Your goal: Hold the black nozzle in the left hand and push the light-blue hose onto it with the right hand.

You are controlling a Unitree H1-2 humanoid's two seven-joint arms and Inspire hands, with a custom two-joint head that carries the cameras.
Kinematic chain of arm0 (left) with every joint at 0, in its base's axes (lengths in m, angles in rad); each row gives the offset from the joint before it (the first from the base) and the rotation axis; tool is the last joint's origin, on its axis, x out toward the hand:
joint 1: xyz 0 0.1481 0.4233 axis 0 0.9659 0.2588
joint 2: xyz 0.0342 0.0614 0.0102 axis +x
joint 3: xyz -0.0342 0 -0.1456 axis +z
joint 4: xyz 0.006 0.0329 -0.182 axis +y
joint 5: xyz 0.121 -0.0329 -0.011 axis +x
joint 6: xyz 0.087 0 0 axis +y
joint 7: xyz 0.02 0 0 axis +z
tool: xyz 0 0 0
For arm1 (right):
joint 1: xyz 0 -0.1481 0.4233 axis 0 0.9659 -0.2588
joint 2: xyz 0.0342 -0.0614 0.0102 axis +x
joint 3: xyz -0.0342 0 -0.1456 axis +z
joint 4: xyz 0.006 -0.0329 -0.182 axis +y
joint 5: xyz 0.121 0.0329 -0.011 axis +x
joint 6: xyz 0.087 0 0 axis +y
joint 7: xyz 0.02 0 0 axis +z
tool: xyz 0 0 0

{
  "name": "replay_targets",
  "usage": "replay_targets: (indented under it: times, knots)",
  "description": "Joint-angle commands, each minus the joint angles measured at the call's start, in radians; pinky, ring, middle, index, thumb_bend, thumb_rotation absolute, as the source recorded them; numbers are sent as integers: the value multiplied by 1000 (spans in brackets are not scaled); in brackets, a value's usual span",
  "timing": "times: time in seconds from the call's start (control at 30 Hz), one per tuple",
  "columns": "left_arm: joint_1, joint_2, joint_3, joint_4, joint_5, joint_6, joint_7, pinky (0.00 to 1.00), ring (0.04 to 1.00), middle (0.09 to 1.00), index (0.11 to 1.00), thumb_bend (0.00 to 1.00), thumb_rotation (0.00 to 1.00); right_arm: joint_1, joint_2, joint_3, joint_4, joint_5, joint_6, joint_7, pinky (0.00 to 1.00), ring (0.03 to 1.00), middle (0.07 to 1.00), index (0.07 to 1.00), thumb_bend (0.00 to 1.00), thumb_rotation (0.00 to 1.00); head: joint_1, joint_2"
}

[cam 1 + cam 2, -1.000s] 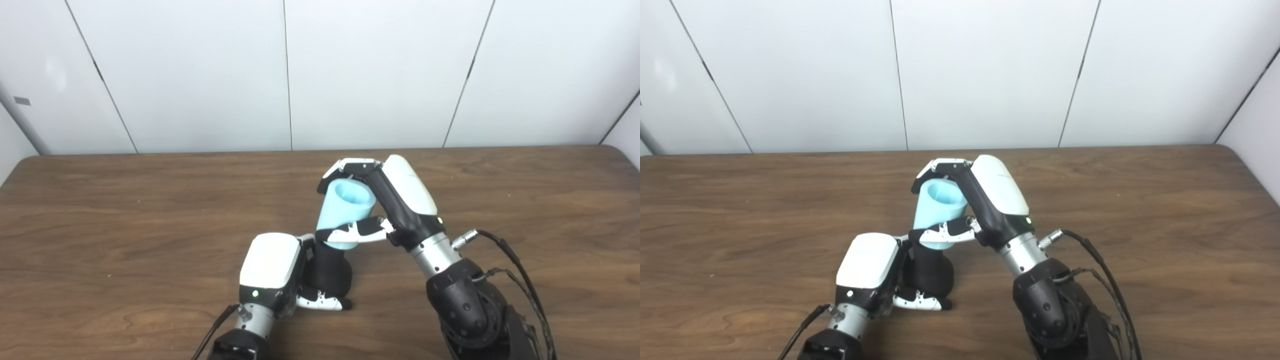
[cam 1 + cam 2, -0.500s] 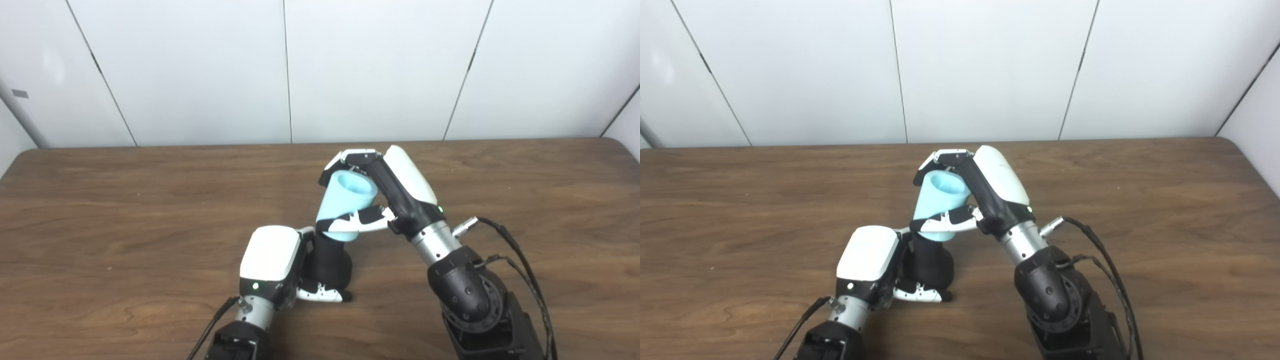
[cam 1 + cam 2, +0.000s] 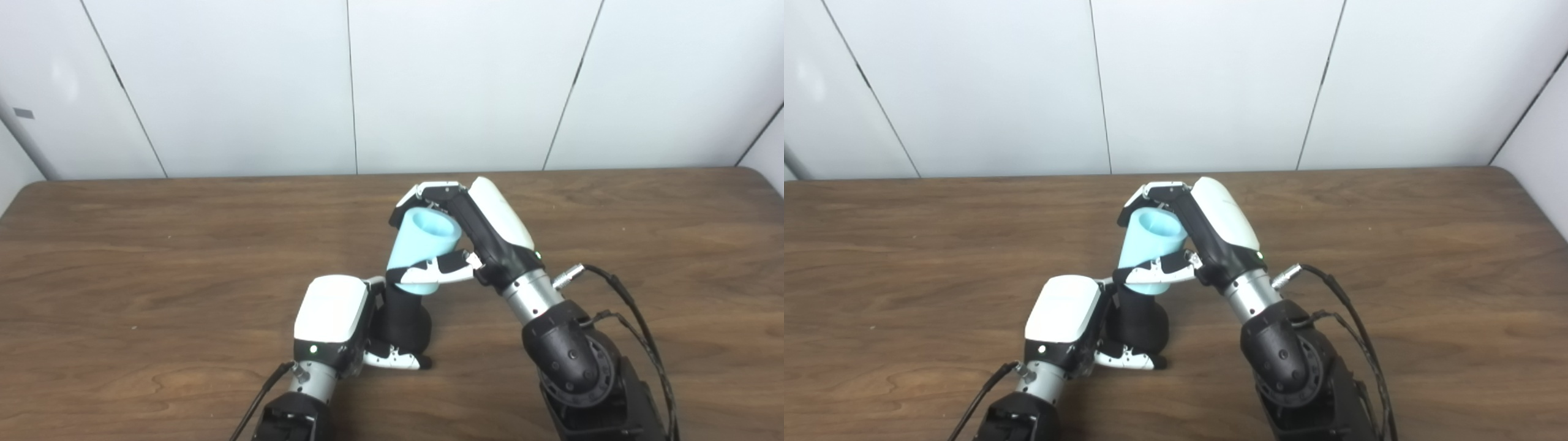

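The black nozzle [image 3: 403, 323] stands near the table's front middle, wrapped by my left hand [image 3: 334, 321], which is shut on it. The light-blue hose [image 3: 422, 248], a short wide tube with its open end facing up, sits tilted on the nozzle's top. My right hand [image 3: 484, 236] is shut on the hose, fingers over its far rim and thumb across its lower part. The joint between hose and nozzle is partly hidden by the thumb.
The brown wooden table [image 3: 153, 257] stretches to both sides, with white wall panels [image 3: 245, 86] behind its far edge. Black cables [image 3: 631, 324] trail from my right forearm.
The camera has tipped a little, shifting the whole picture. The hose in my right hand tilted slightly more against the nozzle; since half a second ago almost nothing has moved.
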Motion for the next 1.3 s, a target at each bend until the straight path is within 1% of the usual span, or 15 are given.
replay_targets:
  times: [0.0,0.13,0.23,0.3,0.53,0.63,0.67,0.7,0.73,0.83,0.87,1.1,1.17,1.27]
  knots:
    - [108,-6,-85,95,-56,22,-253,514,441,515,478,502,0,-14,17,36,-64,-23,-34,7,316,385,519,511,494,0,0,0]
    - [106,-4,-88,100,-59,11,-235,495,416,502,484,503,0,-2,17,55,-72,-47,-39,5,345,381,520,512,495,0,0,1]
    - [106,-6,-86,100,-62,18,-237,503,433,509,480,502,0,3,18,70,-79,-70,-39,7,364,381,521,512,496,0,1,1]
    - [107,-6,-88,102,-59,19,-236,495,425,506,481,503,0,7,20,78,-84,-74,-46,5,333,384,524,514,494,0,1,1]
    - [106,-3,-90,94,-59,27,-251,498,418,500,484,503,0,18,16,94,-106,-95,-42,14,316,387,520,525,492,0,-1,3]
    - [106,-4,-91,91,-56,30,-252,485,403,490,490,503,0,27,12,94,-100,-96,-40,14,340,380,513,528,493,0,2,5]
    - [108,-4,-90,90,-59,29,-248,483,397,485,493,502,0,31,11,94,-98,-95,-41,13,390,381,511,530,495,0,1,6]
    - [109,-3,-89,89,-61,28,-245,483,394,485,494,502,0,34,10,95,-96,-96,-42,13,419,381,511,531,496,0,1,6]
    - [109,-2,-91,89,-58,27,-245,483,393,485,494,502,0,38,8,96,-95,-99,-38,16,412,381,511,531,496,0,1,6]
    - [108,2,-93,88,-54,26,-247,490,406,497,489,502,0,46,-1,103,-89,-110,-42,23,329,389,520,529,492,0,0,7]
    - [109,3,-92,87,-55,24,-245,495,414,504,485,502,0,47,-5,106,-87,-113,-45,25,319,392,522,530,492,0,-1,8]
    - [109,4,-90,85,-61,26,-247,515,428,519,477,501,0,43,-42,138,-67,-165,-80,31,265,384,508,562,484,0,0,10]
    - [108,4,-91,85,-59,26,-246,506,415,512,482,502,0,40,-52,146,-63,-183,-87,38,258,384,506,564,483,0,0,10]
    - [106,4,-92,87,-55,29,-250,477,384,484,496,501,0,37,-65,160,-58,-207,-97,55,264,405,529,552,485,0,-1,11]
